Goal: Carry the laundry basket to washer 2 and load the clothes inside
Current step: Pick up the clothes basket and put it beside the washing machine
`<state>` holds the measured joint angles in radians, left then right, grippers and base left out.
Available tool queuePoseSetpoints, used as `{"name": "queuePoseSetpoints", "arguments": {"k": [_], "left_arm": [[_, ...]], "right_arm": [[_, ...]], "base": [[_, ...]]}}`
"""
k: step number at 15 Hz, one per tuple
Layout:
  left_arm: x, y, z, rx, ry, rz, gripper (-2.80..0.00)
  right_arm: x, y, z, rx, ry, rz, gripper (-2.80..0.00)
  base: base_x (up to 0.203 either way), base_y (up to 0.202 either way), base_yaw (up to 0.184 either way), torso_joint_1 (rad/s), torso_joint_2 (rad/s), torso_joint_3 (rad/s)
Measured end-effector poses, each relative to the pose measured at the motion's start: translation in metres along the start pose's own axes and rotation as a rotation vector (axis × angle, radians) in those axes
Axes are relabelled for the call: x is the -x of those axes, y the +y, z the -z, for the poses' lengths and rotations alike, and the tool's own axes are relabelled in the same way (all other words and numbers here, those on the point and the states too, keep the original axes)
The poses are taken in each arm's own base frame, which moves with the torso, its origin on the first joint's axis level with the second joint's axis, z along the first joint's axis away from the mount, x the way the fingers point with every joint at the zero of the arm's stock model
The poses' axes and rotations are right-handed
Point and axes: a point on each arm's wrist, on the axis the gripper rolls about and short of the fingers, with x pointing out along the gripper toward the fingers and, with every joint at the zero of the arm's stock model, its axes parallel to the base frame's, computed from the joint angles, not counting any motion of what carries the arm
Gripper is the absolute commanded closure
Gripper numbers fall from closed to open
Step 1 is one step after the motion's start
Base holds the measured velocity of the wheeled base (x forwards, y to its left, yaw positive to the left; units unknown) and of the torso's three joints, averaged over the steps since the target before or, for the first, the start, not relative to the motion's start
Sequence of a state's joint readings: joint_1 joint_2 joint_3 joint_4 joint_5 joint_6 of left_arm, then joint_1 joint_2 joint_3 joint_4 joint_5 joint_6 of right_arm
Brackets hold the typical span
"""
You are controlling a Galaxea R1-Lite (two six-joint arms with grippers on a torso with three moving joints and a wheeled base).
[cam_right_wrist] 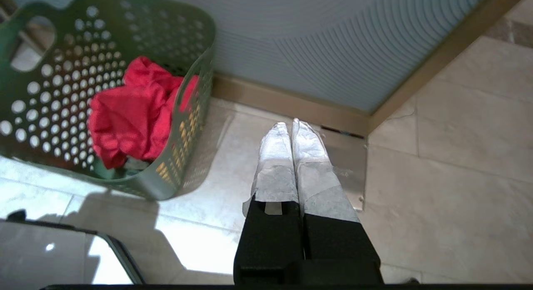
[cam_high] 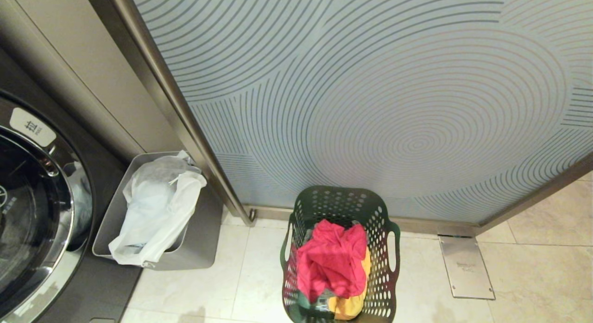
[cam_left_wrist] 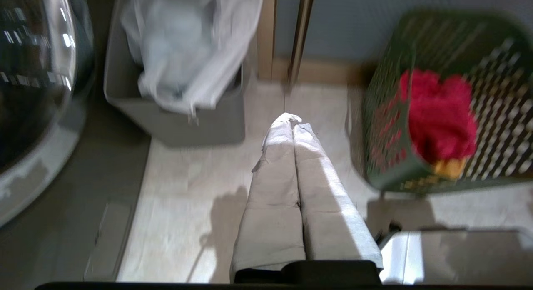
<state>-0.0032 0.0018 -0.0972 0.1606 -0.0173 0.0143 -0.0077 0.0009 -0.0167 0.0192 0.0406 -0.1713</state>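
The dark green perforated plastic laundry basket (cam_high: pixel 388 249) stood at six o'clock, holding pink-red and yellow clothes (cam_high: pixel 331 262). The grey rectangular bin (cam_high: pixel 204 249) sat at nine o'clock. Left gripper (cam_left_wrist: pixel 291 120) and right gripper (cam_right_wrist: pixel 290 127) hung with fingers together, empty.

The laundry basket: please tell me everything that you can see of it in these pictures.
The laundry basket is dark green and looks like plastic. Its walls carry rows of round holes, its rim flares outward, and each long side has one handle slot. It stands upright on the pale tiled floor, close to the blue wall panel with curved lines but apart from the grey bin. Inside lie the clothes: a pink-red garment on top, a yellow-orange one beneath. No end effector touches it.
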Motion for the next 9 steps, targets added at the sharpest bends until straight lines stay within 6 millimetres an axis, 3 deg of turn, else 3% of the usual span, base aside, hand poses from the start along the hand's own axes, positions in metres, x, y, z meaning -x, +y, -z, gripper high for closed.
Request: {"name": "queuePoseSetpoints", "arguments": {"k": [2,5,7,9], "left_arm": [[0.012,-0.001,-0.033,-0.003,-0.065,0.034,0.00],[0.008,-0.002,-0.096,0.003,-0.021,0.131,0.00],[-0.022,-0.003,-0.127,0.029,0.109,0.219,0.00],[-0.067,-0.005,-0.140,0.056,0.278,0.312,0.00]], "right_arm": [[0.010,-0.005,-0.031,-0.010,-0.063,0.027,0.00],[0.021,-0.019,-0.110,-0.103,-0.110,0.041,0.00],[-0.008,-0.027,-0.152,-0.180,-0.021,0.020,0.00],[-0.063,-0.032,-0.175,-0.270,0.119,-0.019,0.00]], "base": [[0.000,0.000,0.000,0.000,0.00,0.000],[0.000,0.000,0.000,0.000,0.00,0.000],[0.000,0.000,0.000,0.000,0.00,0.000],[0.000,0.000,0.000,0.000,0.00,0.000]]}}
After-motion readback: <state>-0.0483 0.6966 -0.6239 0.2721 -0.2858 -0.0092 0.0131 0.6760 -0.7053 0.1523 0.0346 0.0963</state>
